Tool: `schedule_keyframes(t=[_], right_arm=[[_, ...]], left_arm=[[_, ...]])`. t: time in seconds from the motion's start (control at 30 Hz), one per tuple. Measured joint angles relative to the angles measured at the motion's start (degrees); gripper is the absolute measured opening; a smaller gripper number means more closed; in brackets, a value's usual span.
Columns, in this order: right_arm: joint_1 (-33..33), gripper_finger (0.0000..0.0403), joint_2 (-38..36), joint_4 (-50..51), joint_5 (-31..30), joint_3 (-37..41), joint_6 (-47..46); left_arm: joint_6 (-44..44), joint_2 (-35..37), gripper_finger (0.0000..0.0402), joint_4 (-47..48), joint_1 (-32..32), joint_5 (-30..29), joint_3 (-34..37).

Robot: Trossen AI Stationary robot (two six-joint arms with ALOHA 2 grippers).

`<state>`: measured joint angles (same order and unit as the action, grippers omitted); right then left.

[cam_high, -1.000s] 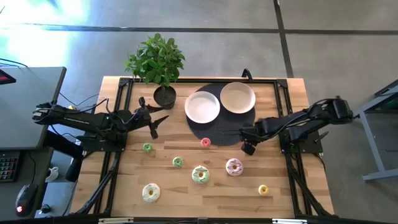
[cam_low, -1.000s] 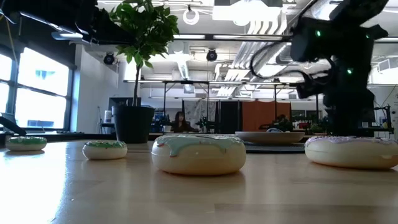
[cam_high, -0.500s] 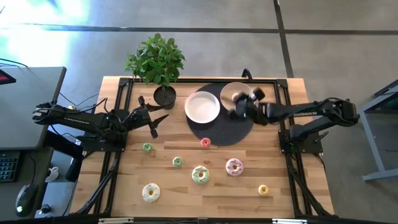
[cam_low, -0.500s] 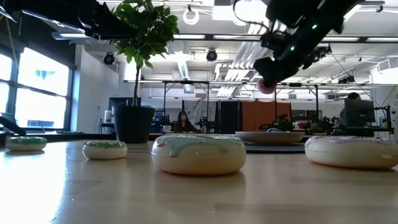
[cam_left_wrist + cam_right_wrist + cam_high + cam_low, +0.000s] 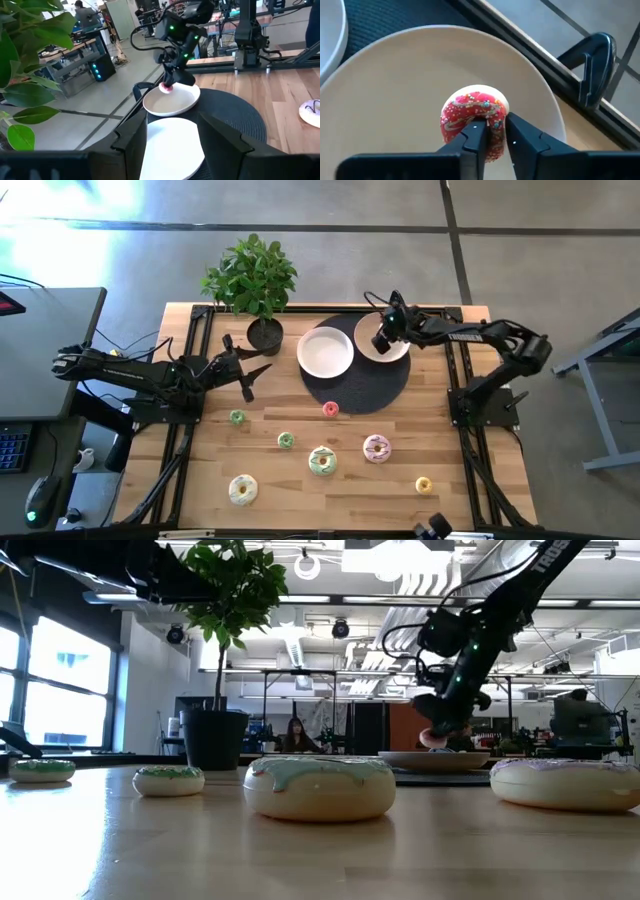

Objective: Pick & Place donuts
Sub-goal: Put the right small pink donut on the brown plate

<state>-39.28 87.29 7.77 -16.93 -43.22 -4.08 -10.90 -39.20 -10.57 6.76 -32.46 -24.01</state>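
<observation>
My right gripper (image 5: 382, 340) hangs over the cream plate (image 5: 395, 330), shut on a tiny pink-red sprinkled donut (image 5: 475, 117), which also shows in the low view (image 5: 436, 738). Seven donuts lie flat on the table: two tiny green (image 5: 237, 417) (image 5: 286, 440), a tiny pink-red (image 5: 330, 409), a green-cream (image 5: 322, 461), a pink (image 5: 376, 448), a pale yellow (image 5: 243, 490) and a tiny orange-yellow (image 5: 424, 485). My left gripper (image 5: 250, 375) waits open beside the plant pot, left of the white plate (image 5: 325, 351). My right gripper pinches the tiny pink-red donut by one side of its ring (image 5: 492, 120), one finger (image 5: 476, 132) over the donut's middle and the other (image 5: 516, 135) at its outer edge. The fingers point down from above. The donut hangs tilted just over the cream plate's bowl; whether it touches the plate I cannot tell.
Both plates sit on a round black mat (image 5: 355, 392) at the table's far middle. A potted plant (image 5: 255, 285) stands at the far left of the mat. Black rails (image 5: 460, 350) run along the table's sides. Bare wood lies between the scattered donuts near the front edge.
My right gripper rose from the table by the mat's right edge with the tiny pink-red donut in it, swung toward the far edge over the cream plate, then came down close to the plate. The donut was lifted clear of the table. My left arm kept still.
</observation>
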Motion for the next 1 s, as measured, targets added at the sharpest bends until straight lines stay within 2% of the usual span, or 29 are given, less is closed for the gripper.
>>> schedule_keyframes(t=[0.27, 0.4, 0.6, 0.7, 0.8, 1.0], right_arm=[[-1.6, 0.0128, 0.1, -2.6, 1.2, 0.0, 0.0], [-1.6, 0.0147, 0.1, -2.6, 3.3, 0.0, 0.1], [-1.6, 0.0158, -0.3, -2.2, 7.7, 0.0, -0.2], [-1.6, 0.0156, -1.6, -1.3, 11.1, 0.0, -1.7], [-1.5, 0.0150, -3.3, 0.0, 11.7, 0.0, -1.9], [-1.6, 0.0142, -5.5, 4.0, 12.0, 0.0, -3.9]], left_arm=[[0.2, 0.0, 0.0170, -0.4, 0.0, -0.1, 0.0], [1.8, -2.7, 0.0170, -5.3, -0.1, 0.1, 0.0], [-0.4, -19.3, 0.0170, -19.6, -2.4, 0.4, -0.7], [1.2, -28.0, 0.0170, -21.1, -5.1, 0.4, -4.6], [4.6, -37.6, 0.0170, -21.1, -7.9, 0.4, -10.9], [4.9, -55.4, 0.0170, -20.9, -13.2, 1.6, -26.4]])
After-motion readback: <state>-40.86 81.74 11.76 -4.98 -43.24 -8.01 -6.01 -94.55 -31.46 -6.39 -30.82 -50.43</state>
